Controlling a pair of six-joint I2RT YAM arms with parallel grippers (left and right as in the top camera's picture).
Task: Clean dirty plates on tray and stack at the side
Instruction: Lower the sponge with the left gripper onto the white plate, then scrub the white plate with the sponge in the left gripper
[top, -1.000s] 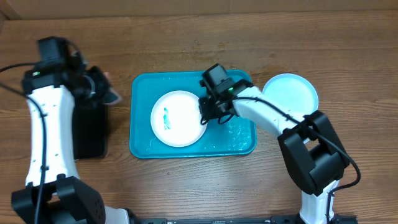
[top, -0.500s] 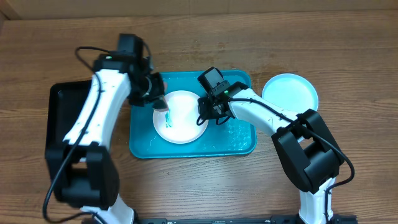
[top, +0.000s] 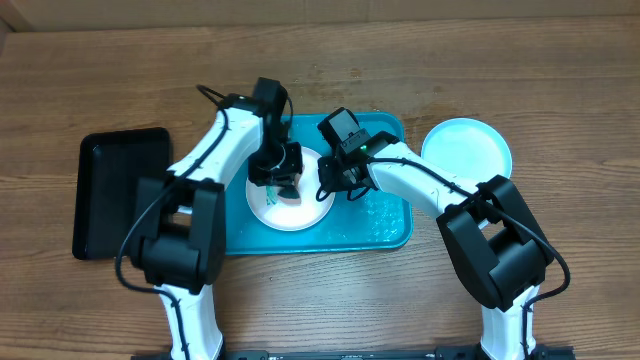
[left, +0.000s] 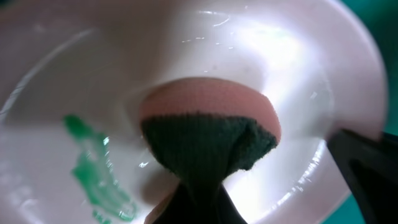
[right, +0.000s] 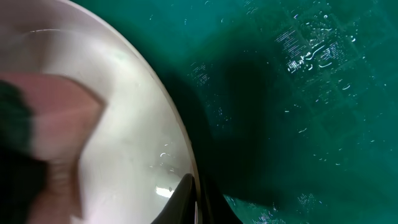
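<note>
The white plate (top: 304, 210) lies on the turquoise tray (top: 385, 218) and carries a green smear (left: 93, 174). My left gripper (top: 277, 178) is over it, shut on a pink sponge with a dark green scrub face (left: 208, 127) that presses on the plate's middle, beside the smear. My right gripper (top: 330, 186) is shut on the plate's right rim (right: 186, 180), one finger inside and one outside. The pale blue plate (top: 466, 150) lies on the table right of the tray. The yellow-green plate is out of view.
A narrow black tray (top: 120, 190) lies on the wooden table at the left. The tray's right half is wet, with water drops (right: 311, 56). A cardboard wall runs along the table's far edge.
My left arm has swung from over the black tray to the white plate and brought the sponge down onto it. My right gripper has stayed on the plate's rim.
</note>
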